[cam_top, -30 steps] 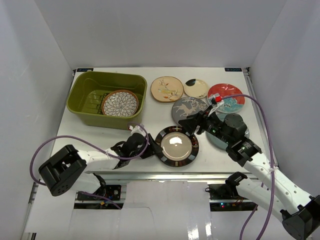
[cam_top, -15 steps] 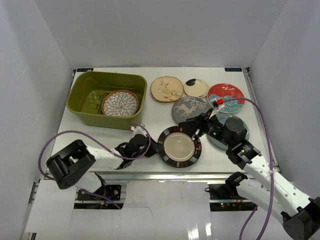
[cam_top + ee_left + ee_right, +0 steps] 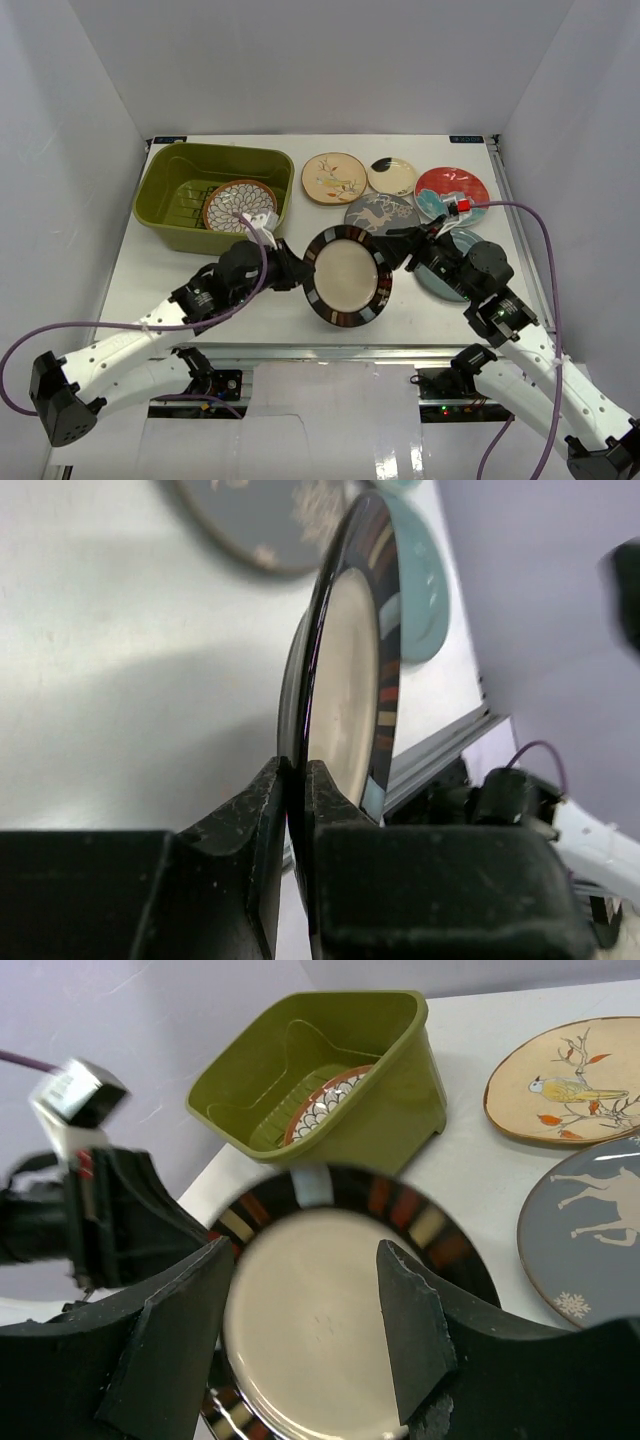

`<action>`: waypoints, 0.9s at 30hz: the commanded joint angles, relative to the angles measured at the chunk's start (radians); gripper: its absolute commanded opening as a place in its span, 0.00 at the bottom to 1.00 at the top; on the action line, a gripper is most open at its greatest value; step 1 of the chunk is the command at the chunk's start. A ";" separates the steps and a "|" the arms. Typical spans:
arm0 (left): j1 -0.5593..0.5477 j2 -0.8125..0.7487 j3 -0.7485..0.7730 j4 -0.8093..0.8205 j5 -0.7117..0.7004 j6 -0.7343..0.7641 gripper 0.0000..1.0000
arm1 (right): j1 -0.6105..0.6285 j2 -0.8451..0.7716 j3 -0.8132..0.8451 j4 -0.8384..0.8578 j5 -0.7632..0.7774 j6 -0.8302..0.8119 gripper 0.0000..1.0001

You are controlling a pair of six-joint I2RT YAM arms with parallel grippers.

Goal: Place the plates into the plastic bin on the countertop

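My left gripper (image 3: 300,272) (image 3: 297,770) is shut on the rim of the dark-rimmed plate (image 3: 347,275) (image 3: 345,680) (image 3: 310,1330). The plate is held tilted above the countertop (image 3: 150,270), right of the plastic bin (image 3: 170,170) (image 3: 400,1090). My right gripper (image 3: 402,250) (image 3: 305,1252) is open, facing the plate's cream face with nothing between its fingers. The white-brown floral plate (image 3: 240,206) (image 3: 325,1100) leans inside the bin. Bird plate (image 3: 333,178) (image 3: 565,1095), deer plate (image 3: 380,212) (image 3: 600,1220), small cream plate (image 3: 392,176) and red-teal plate (image 3: 450,188) lie on the countertop.
A pale blue plate (image 3: 440,280) (image 3: 425,580) lies half hidden under my right arm. White walls close in the countertop on three sides. The bin stands at the back left, its left half holding nothing.
My left gripper closed on the dark-rimmed plate's rim, lifted it off the countertop and tilted it partway. The right gripper drew back a little to the right.
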 commanded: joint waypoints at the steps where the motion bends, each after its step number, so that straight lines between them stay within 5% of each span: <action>1: 0.030 -0.075 0.195 0.011 -0.084 0.070 0.00 | -0.005 -0.034 0.042 -0.016 0.042 -0.017 0.66; 9: 0.301 -0.088 0.323 -0.063 -0.314 0.142 0.00 | -0.005 -0.005 0.046 -0.051 0.018 -0.031 0.66; 11: 0.439 -0.045 0.343 -0.044 -0.252 0.141 0.00 | -0.005 0.004 0.040 -0.050 0.008 -0.032 0.66; 13: 0.625 0.013 0.369 0.006 -0.030 0.103 0.00 | -0.005 0.010 0.037 -0.062 0.005 -0.040 0.66; 16: 0.764 0.055 0.396 0.069 0.076 0.078 0.00 | -0.005 0.009 0.037 -0.070 0.005 -0.054 0.66; 27: 1.039 0.230 0.390 0.094 0.276 0.056 0.00 | -0.005 0.022 0.000 -0.077 0.002 -0.063 0.66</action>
